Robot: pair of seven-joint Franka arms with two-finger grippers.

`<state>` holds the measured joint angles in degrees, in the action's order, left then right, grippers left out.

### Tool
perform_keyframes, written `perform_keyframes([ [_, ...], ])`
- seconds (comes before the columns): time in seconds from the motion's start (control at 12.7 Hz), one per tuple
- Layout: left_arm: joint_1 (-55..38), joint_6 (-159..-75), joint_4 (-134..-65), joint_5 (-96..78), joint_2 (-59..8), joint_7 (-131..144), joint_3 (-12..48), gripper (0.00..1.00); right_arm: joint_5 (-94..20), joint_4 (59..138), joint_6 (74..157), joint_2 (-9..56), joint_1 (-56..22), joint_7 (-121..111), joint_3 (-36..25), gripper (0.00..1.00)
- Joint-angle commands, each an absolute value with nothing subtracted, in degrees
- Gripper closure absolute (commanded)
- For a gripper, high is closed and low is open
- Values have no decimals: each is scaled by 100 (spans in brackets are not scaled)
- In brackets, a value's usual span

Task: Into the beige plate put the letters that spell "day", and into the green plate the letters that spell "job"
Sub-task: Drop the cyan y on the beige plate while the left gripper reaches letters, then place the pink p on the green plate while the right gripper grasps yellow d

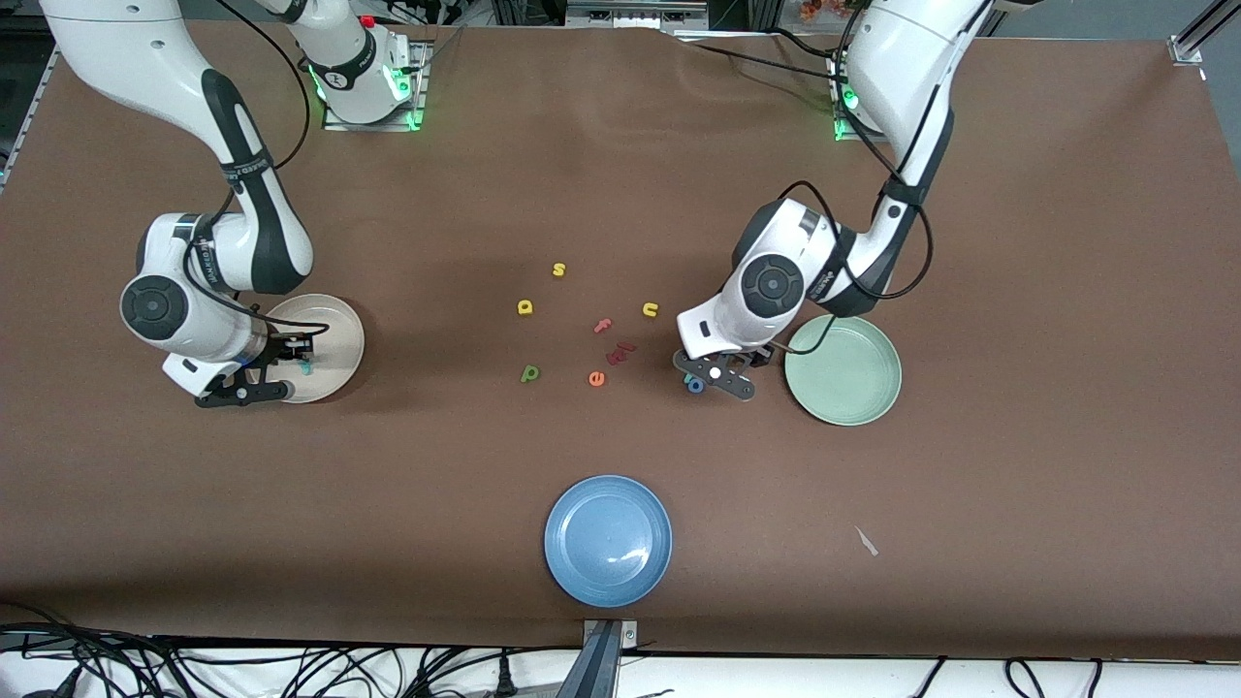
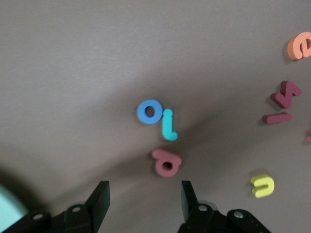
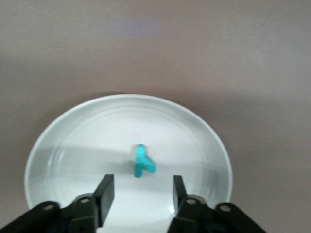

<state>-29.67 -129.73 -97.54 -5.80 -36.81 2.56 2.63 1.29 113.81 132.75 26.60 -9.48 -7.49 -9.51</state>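
The teal y [image 3: 142, 162] lies loose in the beige plate [image 1: 334, 325], at the right arm's end of the table. My right gripper [image 1: 286, 368] hangs open just over it, fingers clear of the letter. The blue o [image 2: 148, 111], light-blue j [image 2: 168, 124] and pink b [image 2: 166, 163] lie close together on the table beside the green plate [image 1: 843, 373]. Low over this cluster, my left gripper [image 2: 144, 199] is open with nothing between its fingers. The dark green d [image 1: 529, 373] and yellow a [image 1: 525, 307] lie mid-table.
Mid-table also lie a yellow s [image 1: 558, 269], a yellow u [image 1: 650, 309], a pink f [image 1: 603, 326], an orange e [image 1: 596, 379] and dark red pieces [image 1: 620, 352]. A blue plate [image 1: 608, 540] sits nearer the front camera.
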Motion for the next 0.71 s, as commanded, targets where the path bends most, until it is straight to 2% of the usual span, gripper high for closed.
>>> perform_keyframes([
  [0.0,-3102,-13051,-9668,-659,-3840,430,202,34,-298,11146,13045,2672,-1090,-477,-608,0],
  [0.16,-3234,-13270,-9729,-624,-3937,676,202,34,-308,10961,12588,2654,-1090,190,-257,0],
  [0.31,-3261,-13280,-9729,-615,-3964,782,202,34,-308,10951,12586,2646,-1090,823,130,0],
  [0.55,-3331,-13516,-9738,-615,-4130,809,193,53,-282,10969,12744,2646,-1107,1694,780,0],
  [0.63,-3331,-13518,-9738,-615,-4131,809,193,55,-290,10986,12866,2654,-1168,1809,904,0],
])
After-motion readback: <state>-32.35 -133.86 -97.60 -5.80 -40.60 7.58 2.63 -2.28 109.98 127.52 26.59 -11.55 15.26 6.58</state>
